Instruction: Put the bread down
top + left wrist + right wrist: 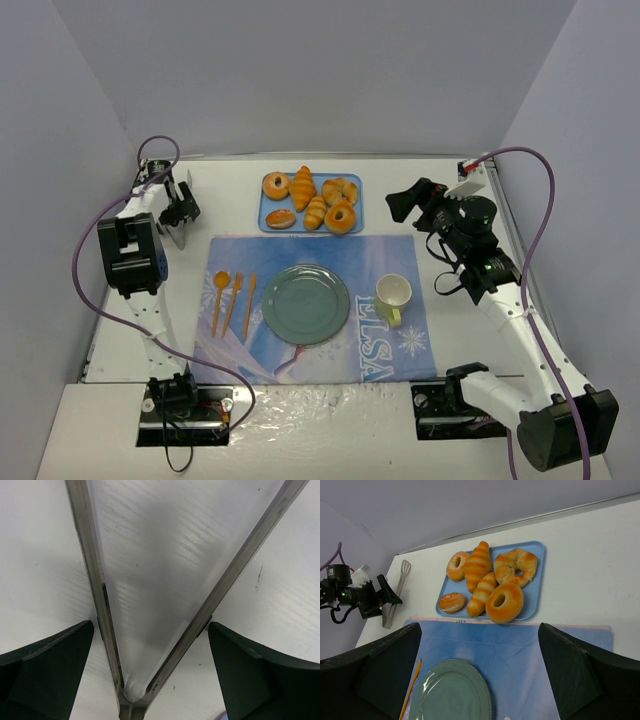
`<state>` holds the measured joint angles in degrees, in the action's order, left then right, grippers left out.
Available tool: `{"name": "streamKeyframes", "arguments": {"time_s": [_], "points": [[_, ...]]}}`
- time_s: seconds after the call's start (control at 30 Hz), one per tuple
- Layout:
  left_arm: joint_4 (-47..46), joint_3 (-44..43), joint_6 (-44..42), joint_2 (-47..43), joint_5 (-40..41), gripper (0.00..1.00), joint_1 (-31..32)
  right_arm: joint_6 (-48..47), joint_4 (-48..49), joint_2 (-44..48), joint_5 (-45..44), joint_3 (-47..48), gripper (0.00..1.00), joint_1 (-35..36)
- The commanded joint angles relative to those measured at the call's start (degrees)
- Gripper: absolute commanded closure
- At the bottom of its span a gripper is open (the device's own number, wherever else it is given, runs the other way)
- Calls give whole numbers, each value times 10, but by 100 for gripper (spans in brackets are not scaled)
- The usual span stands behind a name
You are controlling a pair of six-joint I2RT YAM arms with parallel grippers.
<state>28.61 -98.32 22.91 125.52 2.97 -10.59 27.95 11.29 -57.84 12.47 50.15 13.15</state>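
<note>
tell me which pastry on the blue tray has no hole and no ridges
The small oval bun with a reddish-brown patch, at the blue tray's near-left corner. The doughnuts are rings and the croissants are long and ridged.

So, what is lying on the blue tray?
The blue tray holds the bread at its near-left corner, two croissants and three ring pastries. The tray surface under them is hidden.

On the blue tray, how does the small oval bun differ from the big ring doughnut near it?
The bun is solid, the doughnut has a hole. The bun is clearly smaller than the doughnut. The bun carries a darker reddish patch on top; the doughnut is evenly orange-brown. Both lie on the blue tray, a croissant between them.
</note>
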Motion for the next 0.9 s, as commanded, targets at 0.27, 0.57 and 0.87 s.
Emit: {"name": "streamKeyframes", "arguments": {"time_s": [0.27, 0.57, 0.87], "points": [[28, -78, -13, 24, 20, 3, -7, -12, 39, 15, 3, 10, 0, -2], [28, -80, -3, 39, -8, 3, -8, -14, 34, 19, 0, 10, 0, -3], [-36, -16, 74, 9, -56, 3, -2, -6, 36, 23, 1, 0, 0, -3]]}}
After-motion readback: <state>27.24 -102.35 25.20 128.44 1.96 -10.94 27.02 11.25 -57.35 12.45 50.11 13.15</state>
